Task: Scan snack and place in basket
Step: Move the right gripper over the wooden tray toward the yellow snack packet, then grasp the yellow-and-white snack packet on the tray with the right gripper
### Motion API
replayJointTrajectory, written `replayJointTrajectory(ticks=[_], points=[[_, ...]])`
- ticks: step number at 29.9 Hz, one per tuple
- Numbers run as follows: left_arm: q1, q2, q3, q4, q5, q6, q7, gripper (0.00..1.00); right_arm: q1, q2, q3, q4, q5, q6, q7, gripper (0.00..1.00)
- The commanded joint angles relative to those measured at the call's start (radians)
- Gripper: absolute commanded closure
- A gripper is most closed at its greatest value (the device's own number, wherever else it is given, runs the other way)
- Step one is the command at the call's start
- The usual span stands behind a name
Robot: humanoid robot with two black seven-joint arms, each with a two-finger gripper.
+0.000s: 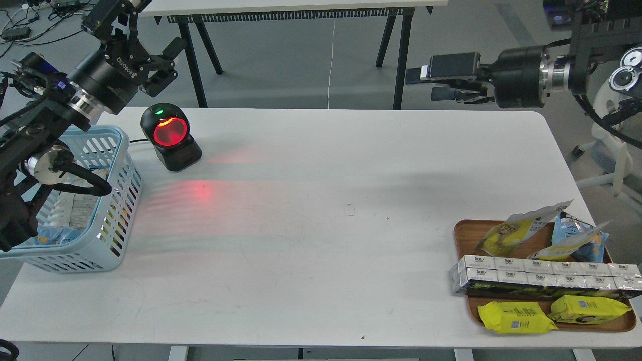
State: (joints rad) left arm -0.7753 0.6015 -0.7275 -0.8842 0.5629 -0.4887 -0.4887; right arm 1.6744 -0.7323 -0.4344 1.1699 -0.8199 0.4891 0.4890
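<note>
Evidently the snack has not been scanned yet: it is seen lying on the wooden tray [464, 235], well apart from the scanner [170, 136] and basket [118, 200], while both the left gripper [168, 62] and right gripper [426, 82] are held open, empty, above the table.

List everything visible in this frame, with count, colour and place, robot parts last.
snack pouches: 2, white top and yellow bottom, back of the wooden tray
blue-and-white bag: 1, beside the pouches on the tray
carton row: 1, silver-white, across the tray's middle
yellow packets: 2, bright yellow, tray's front edge
wooden tray: 1, brown, table's front right
basket: 1, light blue, table's left edge, packets inside
barcode scanner: 1, black with red glowing window, right of the basket
table: 1, white
left gripper: black, open, raised above the scanner
right gripper: black, open, empty, beyond the table's far edge
</note>
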Motion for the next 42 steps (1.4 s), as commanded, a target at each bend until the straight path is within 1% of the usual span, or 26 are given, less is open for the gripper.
replayJointTrajectory(ticks=[1,6,9,12,14,18,22,31,42], points=[[0.008,0.017,0.0,-0.001,0.0,0.0,0.0,0.0,0.117,-0.038,-0.135,0.086,-0.24,0.0,0.0,0.01],[0.01,0.011,0.002,-0.001,0.0,0.0,0.0,0.0,0.177,-0.148,-0.132,0.2,-0.623,0.0,0.0,0.01],[0.01,0.004,0.008,-0.001,0.002,0.0,0.0,0.0,0.212,-0.243,-0.129,0.322,-0.827,0.0,0.0,0.01],[0.01,0.004,0.011,0.002,0.002,0.0,0.0,0.0,0.215,-0.352,-0.126,0.433,-0.979,0.0,0.0,0.01],[0.01,0.009,0.013,0.002,0.002,0.0,0.0,0.0,0.215,-0.407,-0.124,0.479,-1.053,0.0,0.0,0.01],[0.01,0.011,0.016,0.004,0.002,0.0,0.0,0.0,0.203,-0.467,-0.124,0.496,-1.188,0.0,0.0,0.01],[0.011,0.009,0.017,0.004,0.008,0.0,0.0,0.0,0.156,-0.487,-0.124,0.485,-1.292,0.0,0.0,0.01],[0.013,0.011,0.017,0.011,0.008,0.0,0.0,0.0,0.09,-0.47,-0.124,0.476,-1.346,0.0,0.0,0.01],[0.016,0.011,0.017,0.014,0.008,0.0,0.0,0.0,-0.011,-0.338,-0.087,0.375,-1.351,0.0,0.0,0.03]])
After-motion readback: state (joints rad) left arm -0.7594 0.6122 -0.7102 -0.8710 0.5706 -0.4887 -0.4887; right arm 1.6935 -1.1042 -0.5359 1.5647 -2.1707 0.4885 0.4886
